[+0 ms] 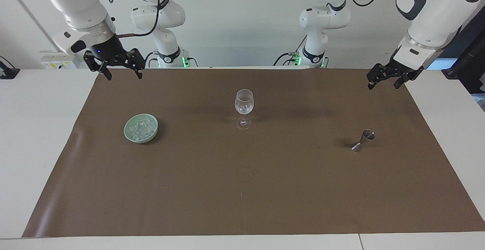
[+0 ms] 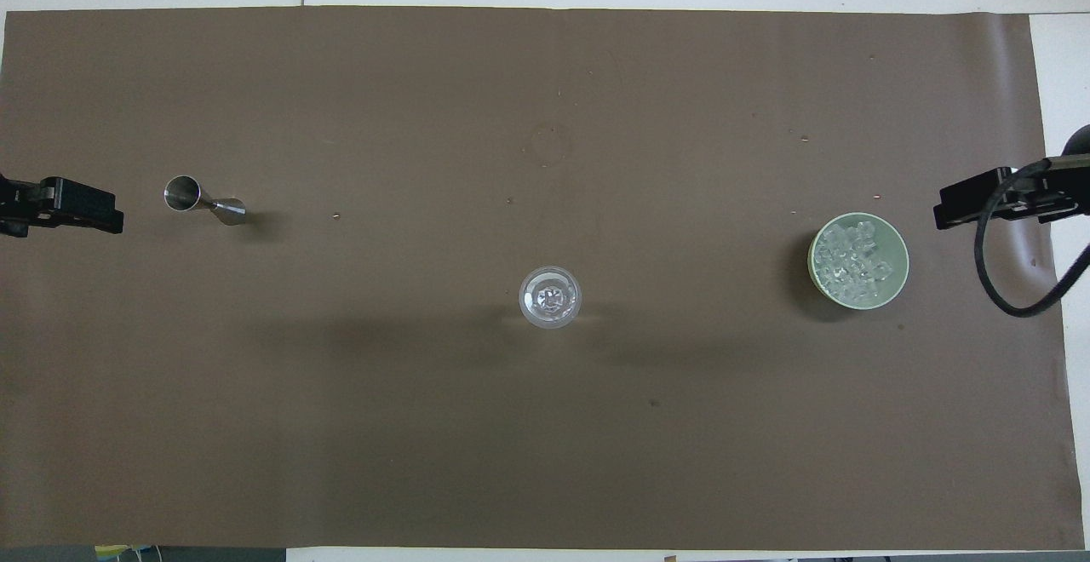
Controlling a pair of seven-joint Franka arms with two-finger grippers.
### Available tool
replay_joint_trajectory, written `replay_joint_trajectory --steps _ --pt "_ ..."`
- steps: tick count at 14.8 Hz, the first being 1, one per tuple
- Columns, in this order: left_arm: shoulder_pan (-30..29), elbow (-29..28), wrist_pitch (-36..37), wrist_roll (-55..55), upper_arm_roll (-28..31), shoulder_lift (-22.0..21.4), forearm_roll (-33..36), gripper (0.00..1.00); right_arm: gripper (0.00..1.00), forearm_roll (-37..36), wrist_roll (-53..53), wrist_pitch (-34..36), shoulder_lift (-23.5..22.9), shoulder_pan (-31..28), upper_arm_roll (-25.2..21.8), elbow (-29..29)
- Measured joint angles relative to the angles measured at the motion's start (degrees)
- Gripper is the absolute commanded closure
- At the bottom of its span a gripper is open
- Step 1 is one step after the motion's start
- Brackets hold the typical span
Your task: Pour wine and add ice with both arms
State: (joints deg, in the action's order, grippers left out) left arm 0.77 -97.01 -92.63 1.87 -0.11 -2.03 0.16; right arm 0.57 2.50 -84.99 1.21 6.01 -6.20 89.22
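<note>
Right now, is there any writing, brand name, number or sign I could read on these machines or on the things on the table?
None can be read.
Right arm: a line of lettering on the dark band near its top, too blurred to read.
Wine glass, green bowl of ice, metal jigger and brown mat: no text shows.
White box on the wall: no legible marking.

Lit brightly and evenly from above, sharp throughout, without blur. Cast soft, faint shadows on the mat (image 1: pixel 265 189) beside the glass (image 1: pixel 244 106), bowl (image 1: pixel 130 127) and jigger (image 1: pixel 363 140). Showed a pale sheen along one mat edge.
</note>
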Motion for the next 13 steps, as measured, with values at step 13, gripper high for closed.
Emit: replay_joint_trajectory --steps 13 --pt "-0.24 0.00 0.04 0.00 0.02 0.00 0.06 0.00 0.00 0.00 0.66 0.71 3.48 -3.43 0.16 3.75"
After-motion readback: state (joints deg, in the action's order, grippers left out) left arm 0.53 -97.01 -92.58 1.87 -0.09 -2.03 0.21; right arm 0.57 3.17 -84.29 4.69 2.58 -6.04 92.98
